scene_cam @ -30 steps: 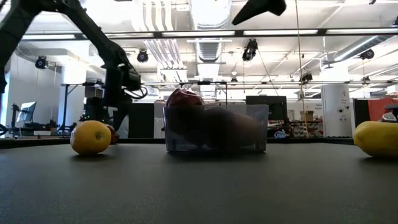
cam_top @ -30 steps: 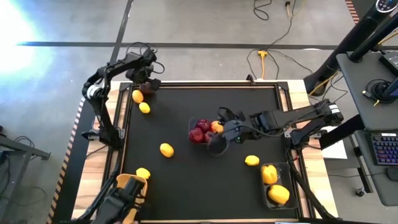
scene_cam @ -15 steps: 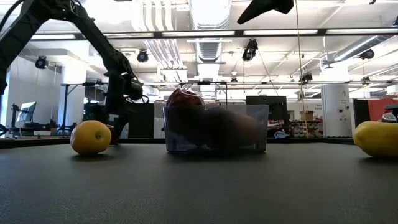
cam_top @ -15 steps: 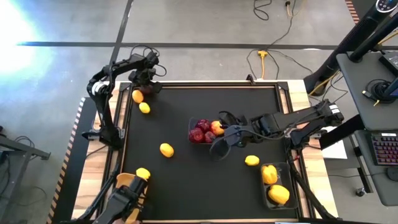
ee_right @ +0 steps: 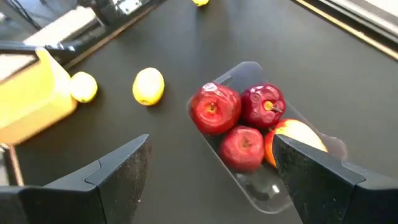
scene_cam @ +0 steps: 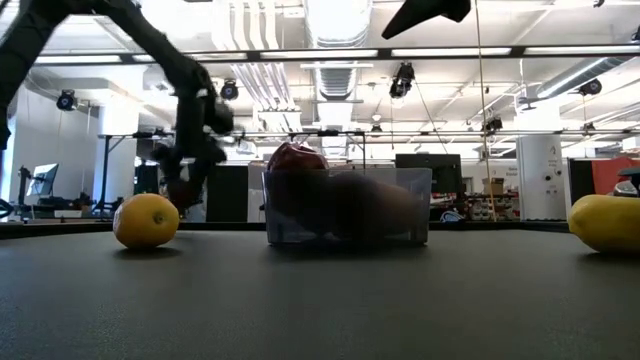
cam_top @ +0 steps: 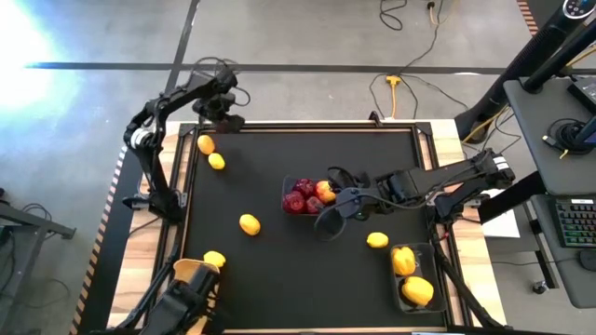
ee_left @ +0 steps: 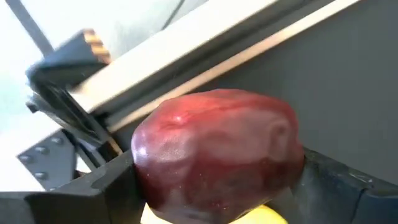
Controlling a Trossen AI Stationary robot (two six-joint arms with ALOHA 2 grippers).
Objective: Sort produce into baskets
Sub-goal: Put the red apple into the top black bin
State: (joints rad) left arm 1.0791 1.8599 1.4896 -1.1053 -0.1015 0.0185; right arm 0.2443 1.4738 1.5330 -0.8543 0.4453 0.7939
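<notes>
Dark red and glossy, the apple (ee_left: 217,149) fills the space between the fingers of our left gripper (ee_left: 217,186) in its wrist view, one finger on each flank, so we read the jaws as clenched on the fruit. In the high view that gripper (cam_top: 221,119) sits at the far left corner of the black table (cam_top: 307,279), with two lemons (cam_top: 206,143) just beside it on the mat, and the low view shows it raised above the surface. A sliver of yellow shows directly beneath the jaws, so we should lift straight up before swinging, or we may nudge that lemon.

Our judgement is that the step in hand is carrying this apple to the clear bin (cam_top: 304,197), which holds several red apples (ee_right: 214,107) and sits well apart from the left jaws, near the table's middle. Our right gripper (cam_top: 332,207) hovers just beside that bin with its jaws spread and empty; it should clear off first. We should release low over a free corner, since the bin looks nearly full and a round fruit could roll out.
</notes>
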